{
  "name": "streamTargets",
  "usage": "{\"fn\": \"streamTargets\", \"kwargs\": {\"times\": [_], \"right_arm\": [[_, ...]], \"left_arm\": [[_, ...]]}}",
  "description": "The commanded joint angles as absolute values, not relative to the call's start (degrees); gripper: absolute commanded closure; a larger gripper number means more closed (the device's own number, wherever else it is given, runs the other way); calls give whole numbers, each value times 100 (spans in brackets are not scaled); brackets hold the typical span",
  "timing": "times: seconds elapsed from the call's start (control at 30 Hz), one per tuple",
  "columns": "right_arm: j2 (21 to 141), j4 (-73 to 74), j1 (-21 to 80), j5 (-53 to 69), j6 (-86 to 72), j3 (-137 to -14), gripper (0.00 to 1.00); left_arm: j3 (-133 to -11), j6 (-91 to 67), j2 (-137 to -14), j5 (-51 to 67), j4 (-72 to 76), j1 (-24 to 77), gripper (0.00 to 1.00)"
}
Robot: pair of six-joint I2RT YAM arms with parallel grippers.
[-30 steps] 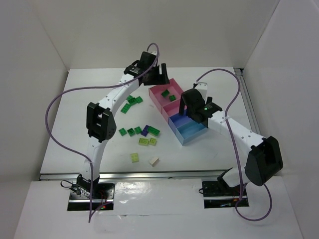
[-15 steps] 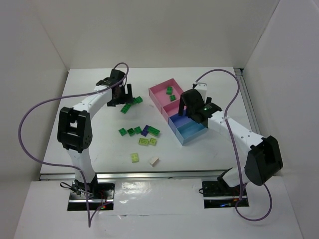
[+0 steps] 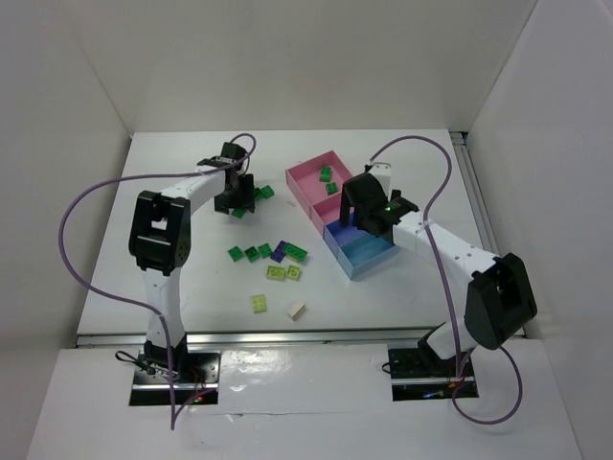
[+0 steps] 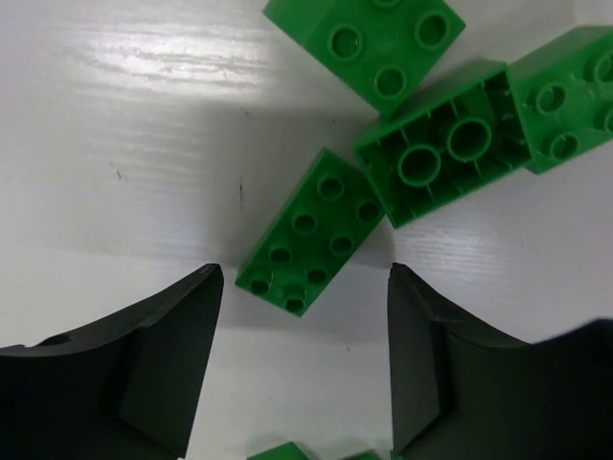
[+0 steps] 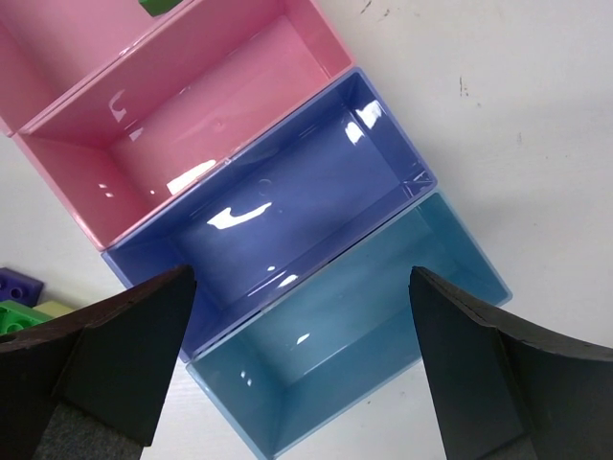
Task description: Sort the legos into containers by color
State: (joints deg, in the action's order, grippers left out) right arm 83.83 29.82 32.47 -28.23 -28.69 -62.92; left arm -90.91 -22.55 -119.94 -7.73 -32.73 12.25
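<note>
Lego brick [image 4: 311, 233], green, lies diagonally inside the open left hand [image 4: 303, 316]; right hand [image 5: 302, 287], also open, hangs over containers [image 5: 287, 206].

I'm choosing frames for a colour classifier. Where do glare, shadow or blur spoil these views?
Left wrist: glare streak on the table, soft shadow round the sharp green brick, left fingers near-black. Right wrist: white highlights on the floors of the pink box, periwinkle box and light blue box. Top external: even light, faint shadows, legos tiny.
</note>
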Motion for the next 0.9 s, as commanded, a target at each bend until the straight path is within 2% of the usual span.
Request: {"fn": "streamTargets", "kwargs": {"times": [0.0,0.03,0.1,0.17,0.2,0.3,0.33,0.37,0.43,0.6,0.87], "right_arm": [[8367,2848,3296,-2918,-2927,-6425,0],[8367,2848,3296,-2918,-2927,-6425,0],[8315,2848,3296,-2979,-2927,-6425,0],[8314,2848,3296,-2979,-2927,-6425,0],[8314,2848,3296,-2979,-2927,-6425,0],[8262,2857,3296,-3059,-2988,-6364,0],[8183,2856,3296,-3120,-2988,-6363,0],[8183,2787,3296,-3120,-2988,-6311,0],[8043,2786,3296,-3190,-2988,-6311,0],[7989,2734,3296,-3305,-2936,-6197,0],[8112,2786,3348,-3199,-2936,-6249,0]], "left_arm": [[-9483,-2171,-12304,-940,-3366,1204,28],[-9536,-2171,-12305,-940,-3366,1204,28],[-9536,-2171,-12471,-940,-3366,1204,35],[-9589,-2223,-12524,-940,-3445,1204,46],[-9589,-2224,-12524,-940,-3445,1204,56],[-9527,-2355,-12368,-879,-3445,1204,71],[-9475,-2355,-12279,-879,-3445,1204,79],[-9475,-2355,-12174,-879,-3445,1204,82],[-9413,-2355,-11771,-809,-3498,1204,85],[-9281,-2355,-11013,-369,-3437,1554,85],[-10623,-2610,-11609,87,-3498,2381,82]]}}
